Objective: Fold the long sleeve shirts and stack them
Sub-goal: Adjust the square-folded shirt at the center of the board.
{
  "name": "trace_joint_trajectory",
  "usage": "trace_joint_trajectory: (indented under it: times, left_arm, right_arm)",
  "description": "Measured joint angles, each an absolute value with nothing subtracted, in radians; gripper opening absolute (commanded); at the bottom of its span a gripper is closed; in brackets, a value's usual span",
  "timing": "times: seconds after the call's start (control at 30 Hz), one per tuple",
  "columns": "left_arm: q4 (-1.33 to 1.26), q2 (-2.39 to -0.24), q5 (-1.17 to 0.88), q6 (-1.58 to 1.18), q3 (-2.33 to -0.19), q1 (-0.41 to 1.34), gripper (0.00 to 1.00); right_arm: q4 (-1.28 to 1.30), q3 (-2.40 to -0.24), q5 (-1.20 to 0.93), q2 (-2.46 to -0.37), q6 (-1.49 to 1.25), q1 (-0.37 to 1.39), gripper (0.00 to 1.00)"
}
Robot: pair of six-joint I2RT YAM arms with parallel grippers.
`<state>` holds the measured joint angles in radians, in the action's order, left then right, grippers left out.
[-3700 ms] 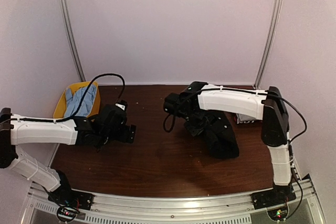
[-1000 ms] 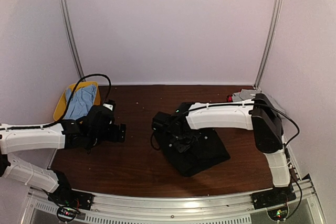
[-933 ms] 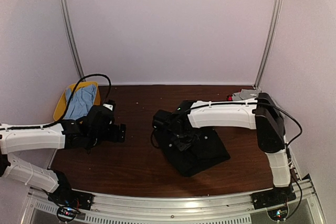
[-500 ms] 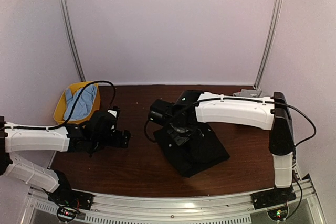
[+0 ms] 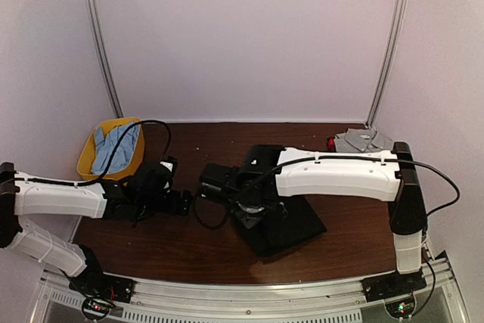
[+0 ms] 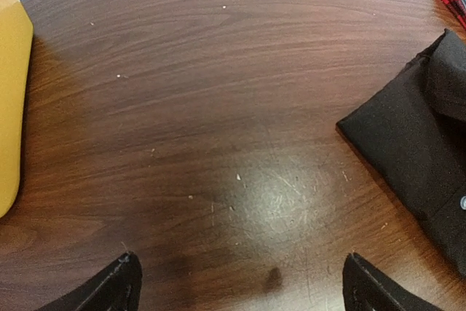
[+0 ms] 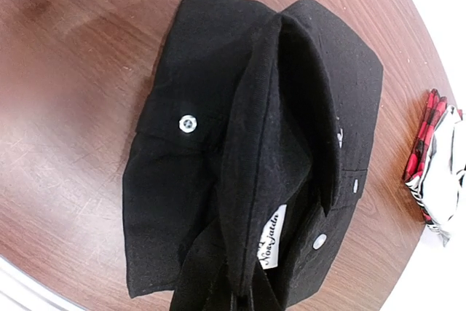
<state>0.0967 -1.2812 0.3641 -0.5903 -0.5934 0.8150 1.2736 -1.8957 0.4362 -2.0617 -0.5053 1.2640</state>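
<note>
The black long sleeve shirt [image 5: 296, 225] lies folded on the table in front of centre. My right gripper [image 5: 252, 208] is over its left edge. In the right wrist view it [image 7: 256, 305] is shut on the raised collar fold of the black shirt [image 7: 196, 172], next to the white neck label [image 7: 271, 247]. My left gripper [image 5: 172, 202] is open and empty, low over bare table left of the shirt. In its wrist view [image 6: 244, 289] the shirt's corner [image 6: 408, 151] lies to the right. The grey shirt [image 5: 363, 140] lies at the back right.
A yellow basket [image 5: 113, 150] holding light blue cloth stands at the back left; its wall shows in the left wrist view [image 6: 10, 107]. A small red and black item [image 5: 332, 143] lies beside the grey shirt. White walls close the table on three sides.
My right arm has swung left, pulling the black shirt's collar with it, and more of the grey shirt at the back right has come into view. My left gripper has moved slightly lower.
</note>
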Motion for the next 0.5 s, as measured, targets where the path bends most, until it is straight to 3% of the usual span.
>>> trace_joint_trajectory:
  times: [0.2,0.5]
  left_arm:
    - [0.097,-1.296,0.364,-0.601,-0.593,0.815,0.98]
    - [0.099,-1.297,0.389,-0.616,-0.593,0.815,0.98]
  right_arm:
    - [1.245,-1.893,0.436,-2.114,-0.501,1.274,0.07]
    - [1.121,-1.86,0.408,-2.237,-0.479,1.266,0.33]
